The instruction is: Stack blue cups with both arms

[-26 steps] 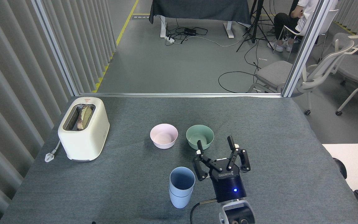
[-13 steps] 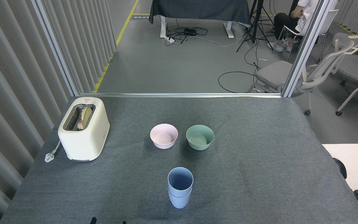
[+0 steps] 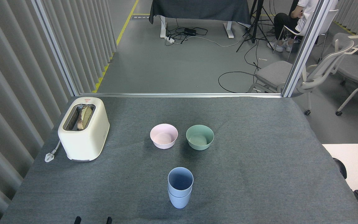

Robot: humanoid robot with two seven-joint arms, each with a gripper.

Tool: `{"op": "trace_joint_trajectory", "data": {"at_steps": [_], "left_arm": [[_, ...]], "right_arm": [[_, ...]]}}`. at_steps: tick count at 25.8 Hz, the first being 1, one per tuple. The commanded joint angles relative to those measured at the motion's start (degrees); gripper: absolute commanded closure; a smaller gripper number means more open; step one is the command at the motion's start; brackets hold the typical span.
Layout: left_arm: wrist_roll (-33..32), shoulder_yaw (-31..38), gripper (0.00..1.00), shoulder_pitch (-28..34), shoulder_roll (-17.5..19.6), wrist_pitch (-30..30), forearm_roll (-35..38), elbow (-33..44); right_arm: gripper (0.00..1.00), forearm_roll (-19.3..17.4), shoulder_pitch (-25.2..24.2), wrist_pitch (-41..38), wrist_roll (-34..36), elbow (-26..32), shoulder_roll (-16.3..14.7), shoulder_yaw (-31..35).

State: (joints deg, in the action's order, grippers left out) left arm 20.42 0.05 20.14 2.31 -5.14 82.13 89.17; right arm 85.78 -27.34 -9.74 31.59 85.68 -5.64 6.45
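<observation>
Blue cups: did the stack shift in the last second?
Yes, slightly. The stacked blue cups sit a touch further left than a second ago, judged against the green bowl, which stayed put. They are upright, nested.

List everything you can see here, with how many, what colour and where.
blue cups: two, light blue, one nested in the other, upright at the table's near middle
pink bowl: one, pale pink, mid-table, left of the green one
green bowl: one, mint green, beside the pink bowl
toaster: one, cream, far left of the table, bread in its slot
table: one, covered in grey cloth
office chairs: several, grey and white, beyond the table on the right
seated person: one, partly seen, far right background
fingertips: two dark tips at the bottom edge, left of centre; the left gripper's
</observation>
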Motion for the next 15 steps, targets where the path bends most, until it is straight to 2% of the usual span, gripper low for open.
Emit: {"op": "trace_joint_trajectory", "data": {"at_steps": [1, 7, 11, 15], "left_arm": [[0.1, 0.4, 0.00, 0.1, 0.1, 0.0, -0.4, 0.0], [0.7, 0.5, 0.00, 0.2, 0.2, 0.0, -0.3, -0.5], [3.9, 0.6, 0.00, 0.2, 0.2, 0.0, 0.2, -1.6], [4.5, 0.6, 0.00, 0.4, 0.4, -0.2, 0.3, -2.2]], "right_arm": [[0.00, 0.0, -0.9, 0.0, -0.3, 0.3, -0.2, 0.3], [0.00, 0.0, -1.2, -0.4, -0.5, 0.9, -0.3, 1.7], [0.00, 0.0, -1.7, -5.5, -0.7, 1.7, -0.5, 3.9], [0.00, 0.0, -1.7, -8.0, -0.7, 1.8, -0.6, 7.1]]}}
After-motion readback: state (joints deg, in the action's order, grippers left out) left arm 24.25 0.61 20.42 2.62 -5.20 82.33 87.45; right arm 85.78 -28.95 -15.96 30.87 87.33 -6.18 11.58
